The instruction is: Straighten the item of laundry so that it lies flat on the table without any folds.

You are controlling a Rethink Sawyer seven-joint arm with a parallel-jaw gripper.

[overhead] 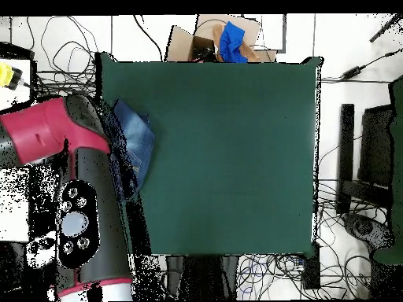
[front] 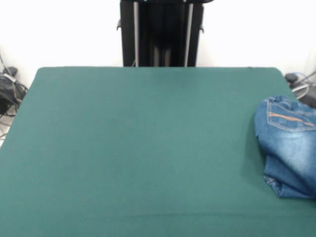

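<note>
White wall stands behind the bench (front: 148, 148), and its dark green cloth fills most of what I see from the front. One bench, one item of laundry, one arm: that is the whole count of the main things.

The jeans (front: 289, 145) are a single small pair in blue denim, lying in a bunched heap at the right edge of the bench in the front view, nearer the far right corner than the near one, with part of them running out past the picture's side. An orange line of stitching crosses the upper part of the heap, and pale faded patches show on the cloth below it. The denim is folded over itself, not spread flat. From overhead the same heap sits at the bench's left edge (overhead: 135, 145), partly under my arm.

My arm (overhead: 75, 197) shows only from above: one red and black limb lying along the left edge of the bench, beside and partly over the jeans. I cannot find my pincer in either view, so I cannot tell whether it is apart or together.

Off the bench, tangled cables (overhead: 358, 228) lie on the white floor, and a cardboard box (overhead: 212, 39) with one blue cloth in it sits beyond the bench's top edge in the overhead view.
</note>
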